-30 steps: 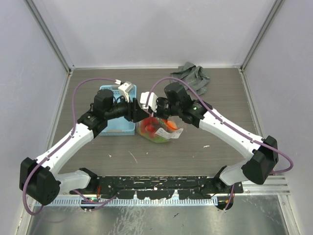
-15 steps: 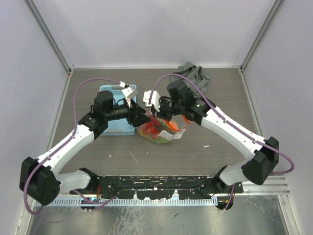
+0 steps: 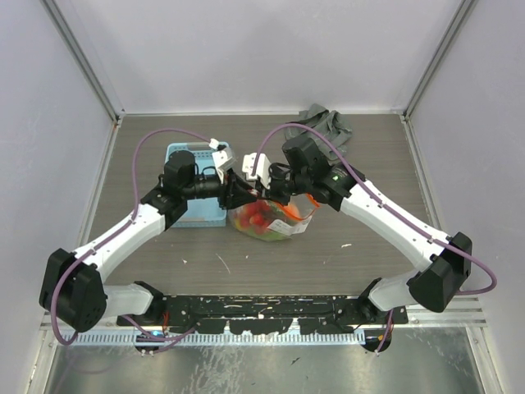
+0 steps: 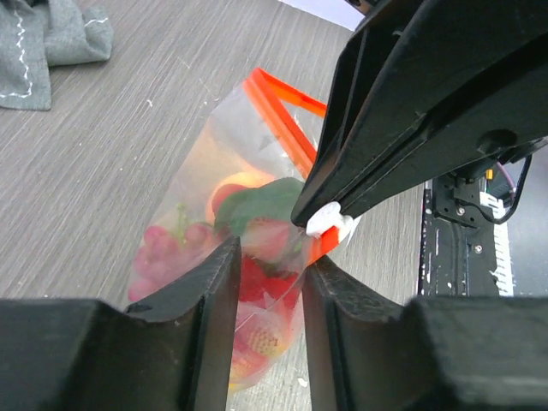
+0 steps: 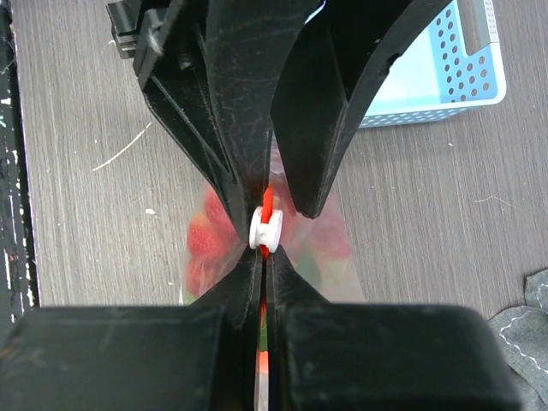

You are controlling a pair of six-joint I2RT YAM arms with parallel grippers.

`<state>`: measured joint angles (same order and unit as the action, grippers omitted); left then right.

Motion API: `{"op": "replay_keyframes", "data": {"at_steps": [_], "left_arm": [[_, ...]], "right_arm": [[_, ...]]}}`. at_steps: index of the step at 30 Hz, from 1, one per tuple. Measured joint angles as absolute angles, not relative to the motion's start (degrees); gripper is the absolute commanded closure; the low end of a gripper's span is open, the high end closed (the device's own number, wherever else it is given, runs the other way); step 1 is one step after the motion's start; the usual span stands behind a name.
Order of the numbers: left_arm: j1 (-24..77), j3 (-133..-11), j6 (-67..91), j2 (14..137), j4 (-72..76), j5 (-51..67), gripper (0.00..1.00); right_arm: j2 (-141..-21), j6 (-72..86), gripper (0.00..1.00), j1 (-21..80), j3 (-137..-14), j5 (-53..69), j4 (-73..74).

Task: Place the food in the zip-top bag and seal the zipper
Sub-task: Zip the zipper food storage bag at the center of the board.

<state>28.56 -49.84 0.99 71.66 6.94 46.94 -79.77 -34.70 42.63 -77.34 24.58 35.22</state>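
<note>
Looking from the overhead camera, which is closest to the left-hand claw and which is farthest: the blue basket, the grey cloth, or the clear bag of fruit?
From the left gripper:
1. zip-top bag, right at its fingertips, mid-table.
2. blue basket, close by on its left, under the arm.
3. grey cloth, far off at the back, to the right.

The food (image 3: 259,215) lies in the zip-top bag (image 3: 283,231) at mid-table — the basket (image 3: 205,215) just left of it, the cloth (image 3: 326,125) well behind, to the right.
</note>
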Motion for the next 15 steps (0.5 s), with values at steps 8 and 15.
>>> {"op": "replay_keyframes", "data": {"at_steps": [8, 15], "left_arm": [[28.58, -49.74, 0.56, 72.77, 8.86, 49.74, 1.00], [28.67, -48.88, 0.58, 72.73, 8.88, 49.76, 1.00]], "right_arm": [[-79.75, -34.37, 0.86, 42.57, -77.19, 24.29, 35.18], [-76.60, -34.09, 0.63, 42.57, -74.61, 24.36, 32.18]]}}
